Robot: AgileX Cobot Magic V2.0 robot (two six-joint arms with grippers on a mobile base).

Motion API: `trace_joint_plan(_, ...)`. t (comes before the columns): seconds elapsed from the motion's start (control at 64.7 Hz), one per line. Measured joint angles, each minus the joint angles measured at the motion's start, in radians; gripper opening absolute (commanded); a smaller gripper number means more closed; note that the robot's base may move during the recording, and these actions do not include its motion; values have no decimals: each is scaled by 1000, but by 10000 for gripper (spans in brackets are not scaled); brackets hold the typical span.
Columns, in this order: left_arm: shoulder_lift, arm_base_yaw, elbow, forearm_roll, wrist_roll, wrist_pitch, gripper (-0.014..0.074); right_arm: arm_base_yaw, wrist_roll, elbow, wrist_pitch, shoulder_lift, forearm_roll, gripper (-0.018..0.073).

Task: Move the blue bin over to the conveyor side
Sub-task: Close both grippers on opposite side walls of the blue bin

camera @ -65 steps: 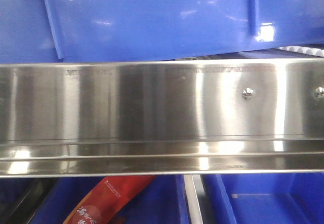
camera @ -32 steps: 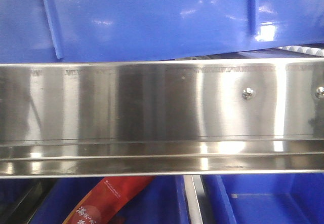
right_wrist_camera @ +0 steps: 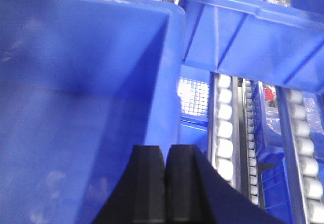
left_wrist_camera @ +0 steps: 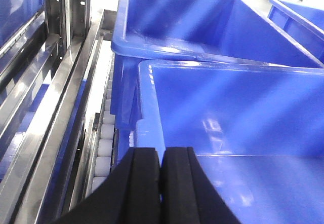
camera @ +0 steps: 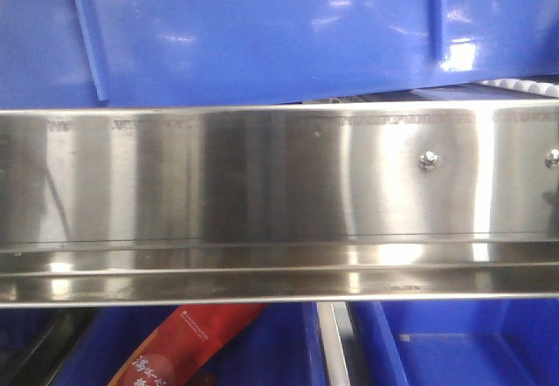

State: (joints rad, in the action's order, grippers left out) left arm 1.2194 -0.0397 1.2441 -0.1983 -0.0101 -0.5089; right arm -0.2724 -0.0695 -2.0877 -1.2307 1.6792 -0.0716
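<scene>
The blue bin [camera: 262,37] fills the top of the front view, its glossy wall with two raised ribs standing just above a steel rail. My left gripper [left_wrist_camera: 161,155] is shut on the bin's left rim [left_wrist_camera: 149,127], with the bin's inside [left_wrist_camera: 228,112] to its right. My right gripper [right_wrist_camera: 166,153] is shut on the bin's right wall edge [right_wrist_camera: 169,97], with the bin's inside [right_wrist_camera: 76,82] to its left. The conveyor side, with its dark belt and red frame, is out of view.
A shiny stainless-steel rail [camera: 262,176] with screws crosses the front view. Below it lie a red packet [camera: 188,342] and lower blue tubs [camera: 463,342]. Another blue tub [left_wrist_camera: 202,26] stands behind the bin. White rollers [left_wrist_camera: 105,143] run on the left. A further tub [right_wrist_camera: 253,36] and rollers [right_wrist_camera: 224,133] are on the right.
The bin wall has not visibly shifted in the front view. The rail and the things below it have not moved.
</scene>
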Motion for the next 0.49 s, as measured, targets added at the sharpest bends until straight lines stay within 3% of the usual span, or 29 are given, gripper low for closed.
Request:
trace_joint_plan(0.093,0,0,0,0,0,2,-27,0,0,-4,-2,14,-24,12)
trace_joint_plan(0.232,0,0,0,0,0,4,-27,0,15,-4,-4,33,-55,338)
trace_joint_plan(0.278,0,0,0,0,0,6,-25,0,17,-4,-4,37,-60,401)
trace_joint_plan(0.371,0,0,0,0,0,6,57,0,17,-4,-4,45,-62,422)
trace_joint_plan(0.494,0,0,0,0,0,7,262,0,20,-4,-4,55,-62,422)
